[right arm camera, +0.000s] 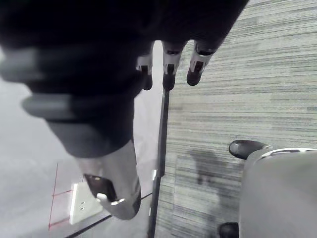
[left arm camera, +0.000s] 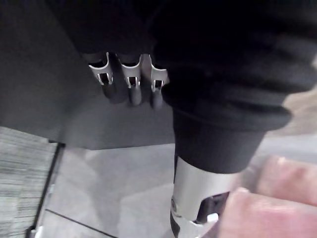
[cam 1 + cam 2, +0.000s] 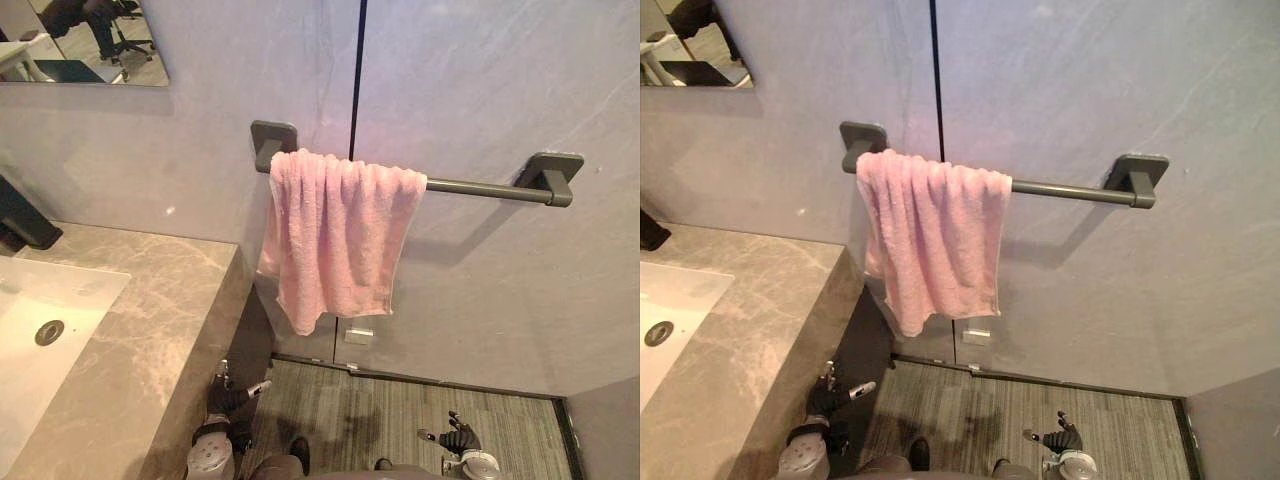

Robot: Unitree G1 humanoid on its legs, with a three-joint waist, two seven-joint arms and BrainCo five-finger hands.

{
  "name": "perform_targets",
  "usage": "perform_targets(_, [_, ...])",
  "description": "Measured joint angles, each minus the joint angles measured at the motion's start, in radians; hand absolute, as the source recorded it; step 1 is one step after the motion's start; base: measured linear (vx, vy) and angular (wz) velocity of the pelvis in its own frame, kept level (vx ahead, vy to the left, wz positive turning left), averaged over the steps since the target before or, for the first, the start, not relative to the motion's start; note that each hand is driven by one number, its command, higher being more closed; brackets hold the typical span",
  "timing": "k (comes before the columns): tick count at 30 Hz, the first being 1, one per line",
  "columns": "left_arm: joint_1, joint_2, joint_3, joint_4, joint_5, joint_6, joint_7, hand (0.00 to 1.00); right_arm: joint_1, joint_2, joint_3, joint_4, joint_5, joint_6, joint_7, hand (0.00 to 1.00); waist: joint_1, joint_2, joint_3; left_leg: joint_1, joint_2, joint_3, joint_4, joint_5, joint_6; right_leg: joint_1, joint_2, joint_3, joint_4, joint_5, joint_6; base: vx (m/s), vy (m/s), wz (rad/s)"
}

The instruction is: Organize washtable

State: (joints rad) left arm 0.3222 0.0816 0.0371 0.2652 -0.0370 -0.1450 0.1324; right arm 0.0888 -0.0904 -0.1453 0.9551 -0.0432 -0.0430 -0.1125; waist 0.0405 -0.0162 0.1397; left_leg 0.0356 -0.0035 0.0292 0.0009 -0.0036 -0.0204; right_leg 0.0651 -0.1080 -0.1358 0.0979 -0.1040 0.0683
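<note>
- Counter (image 3: 150, 300) takes the 8 o'clock area of the head view, with its white basin (image 3: 40, 330) at 9 o'clock and a dark tap (image 3: 25, 220) at 10 o'clock.
- Left hand (image 3: 226, 398) hangs at 7 o'clock, low beside the counter's side face. Its fingers (image 2: 131, 89) are straight and slightly apart, holding nothing.
- Pink towel (image 3: 335, 235) hangs at the centre, draped over the dark wall bar (image 3: 480, 187). It is bunched at the bar's 9 o'clock end, and its lower hem is slanted.
- Right hand (image 3: 460, 436) sits at 5 o'clock above the grey floor (image 3: 380, 410), fingers loose, apart and empty.
- The towel looks hung but untidy. To finish well, raise both hands and pinch the top fold. Then slide it toward 3 o'clock and level the hem, pulling gently so the cloth doesn't slip off.
</note>
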Motion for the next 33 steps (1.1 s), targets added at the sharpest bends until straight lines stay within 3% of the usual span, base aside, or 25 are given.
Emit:
perform_targets(6, [0.006,0.000,-0.019,-0.156,-0.012,-0.033,0.001,0.00,-0.006,0.000,0.001,-0.001,-0.008,0.000,0.002,0.00,0.002,-0.002,-0.003,-0.004,-0.003,-0.003,0.015,0.000,0.001,0.002,0.001,0.009,-0.001,-0.003,0.006,0.04,0.004,0.02])
perform_targets(12, [-0.023,0.017,-0.026,-0.273,-0.009,-0.062,0.011,0.00,-0.015,-0.017,0.006,-0.001,-0.009,0.000,0.003,0.00,0.000,0.014,-0.023,0.004,-0.009,-0.004,0.019,-0.003,0.011,0.020,0.005,0.019,-0.016,0.006,-0.001,0.08,-0.014,-0.04])
perform_targets(22, [-0.134,0.098,-0.031,-0.286,0.040,-0.066,0.045,0.00,-0.029,-0.059,0.040,-0.018,-0.022,-0.007,0.007,0.00,-0.028,0.015,-0.023,0.049,0.003,0.012,0.001,-0.003,0.011,0.035,0.011,0.057,-0.023,0.012,-0.007,-0.04,-0.009,-0.10])
perform_targets(33, [-0.204,0.121,-0.088,-0.169,0.091,-0.058,0.042,0.00,-0.023,-0.064,0.047,-0.038,-0.037,-0.007,0.010,0.00,-0.043,0.022,-0.030,0.050,0.004,0.037,-0.028,0.000,0.009,0.032,0.017,0.086,-0.069,0.042,-0.001,-0.01,0.001,-0.08])
